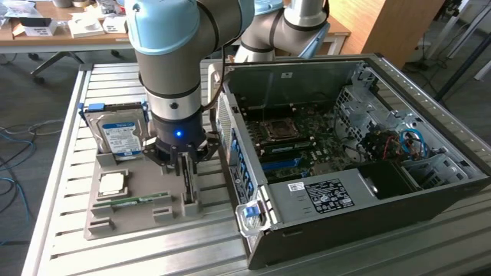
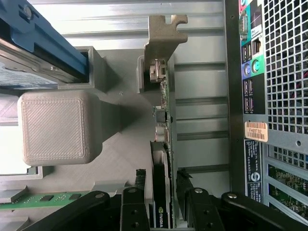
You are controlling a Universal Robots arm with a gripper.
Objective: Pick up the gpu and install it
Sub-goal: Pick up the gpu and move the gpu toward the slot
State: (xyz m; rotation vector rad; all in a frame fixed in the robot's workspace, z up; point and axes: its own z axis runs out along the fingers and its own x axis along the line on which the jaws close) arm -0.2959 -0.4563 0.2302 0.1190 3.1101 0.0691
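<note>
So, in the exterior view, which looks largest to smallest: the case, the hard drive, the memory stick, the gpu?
1. case
2. hard drive
3. memory stick and gpu: unsure. The gpu stands edge-on and partly covered, so I do not rank them.

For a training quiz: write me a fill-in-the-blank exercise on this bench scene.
The gripper straddles the ____ with jaws open.
The hard drive carries a ____ label.
The memory stick lying on the grey tray is ____.
Missing words: gpu; blue; green.
</note>
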